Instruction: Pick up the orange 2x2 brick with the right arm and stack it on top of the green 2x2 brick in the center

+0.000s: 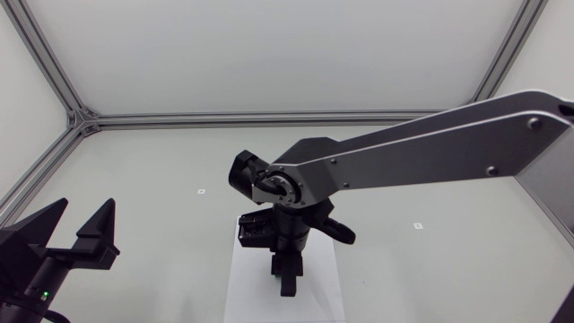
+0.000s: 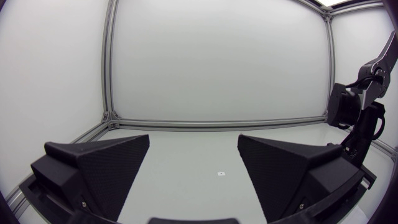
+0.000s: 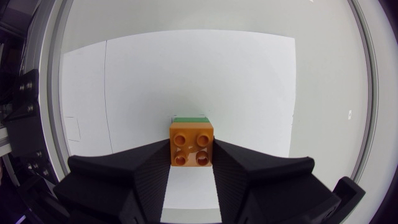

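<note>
In the head view, the right arm [image 1: 421, 152] comes in from the right edge and reaches past the middle. Its right gripper [image 1: 285, 274] points down over a white sheet [image 1: 247, 292] on the table [image 1: 161, 206]; the bricks are hidden beneath it. The left gripper [image 1: 81, 226] sits at the near left, well apart from the sheet, with its two fingers spread.

In the left wrist view, the left gripper [image 2: 193, 168] holds nothing and its wedges stand wide apart. The right arm [image 2: 359, 118] is off to one side.

In the right wrist view, the right gripper [image 3: 191, 155] is clamped on the orange 2x2 brick [image 3: 192, 144], one finger against each side, studs up. The green 2x2 brick [image 3: 190, 117] shows only as a thin strip just past the orange one's far edge, over the white sheet [image 3: 186, 74]; whether the two touch cannot be told
</note>
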